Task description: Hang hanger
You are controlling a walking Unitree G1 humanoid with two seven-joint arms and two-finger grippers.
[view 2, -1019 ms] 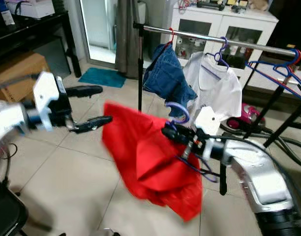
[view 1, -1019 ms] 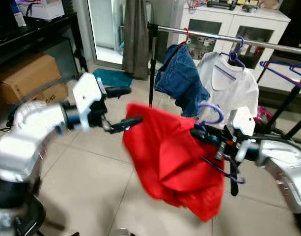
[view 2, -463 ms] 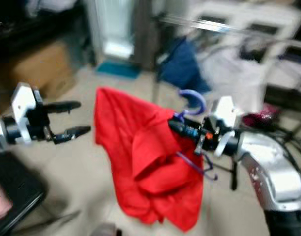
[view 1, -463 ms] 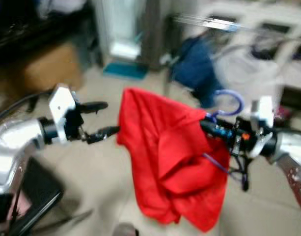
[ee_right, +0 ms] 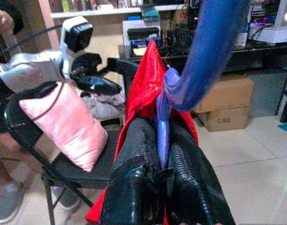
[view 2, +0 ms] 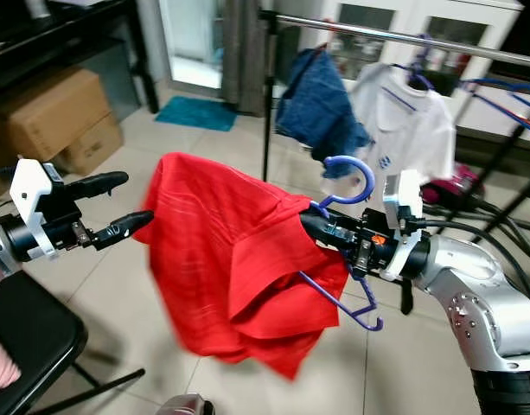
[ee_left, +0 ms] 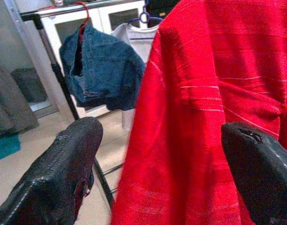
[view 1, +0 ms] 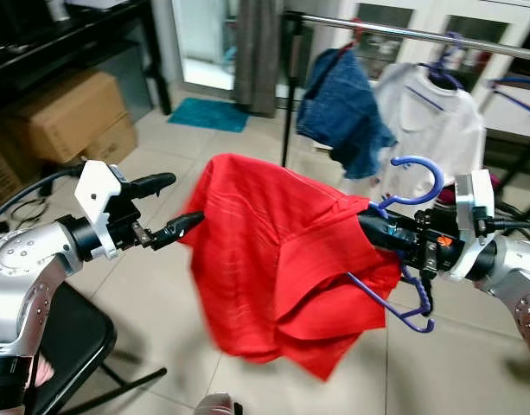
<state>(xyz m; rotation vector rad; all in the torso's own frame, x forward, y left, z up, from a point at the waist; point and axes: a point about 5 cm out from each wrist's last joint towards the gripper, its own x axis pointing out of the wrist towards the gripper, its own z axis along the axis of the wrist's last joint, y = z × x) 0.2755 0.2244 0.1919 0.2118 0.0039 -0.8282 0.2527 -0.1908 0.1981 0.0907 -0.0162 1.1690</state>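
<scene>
The right gripper point(view 2: 312, 226) has its two black fingers pinched tight on the neck of a blue plastic hanger point(view 2: 344, 194), just under the curved hook, and holds it out in front of the robot at about chest height. A loose red cloth garment point(view 2: 230, 251) is draped over that hanger, bunched and hanging down in folds, with the hanger's lower bar point(view 2: 342, 304) poking out bare on the robot's right. From the right wrist camera the blue hook point(ee_right: 213, 51) rises straight up between the two fingers point(ee_right: 134, 154), the red cloth spilling out beyond them.

The left gripper point(view 1: 171, 206) is held out on the other side with its fingers spread apart, gripping nothing; its lower fingertip sits just beside the near edge of the red garment, though I cannot tell if it touches. The left wrist view looks between the two parted fingers point(ee_left: 63, 173) at the red cloth close ahead.

Behind stands a silver metal clothes rail point(view 1: 403, 31) on a black upright pole point(view 1: 288, 95). A blue denim garment point(view 1: 342, 108) and a white shirt point(view 1: 433, 117) hang from it. Brown cardboard boxes point(view 1: 57, 117) sit by the wall on the robot's left, a teal mat point(view 1: 208, 114) lies on the tiled floor point(view 1: 161, 285), and a black folding chair point(view 2: 27, 337) stands close by the left arm.
</scene>
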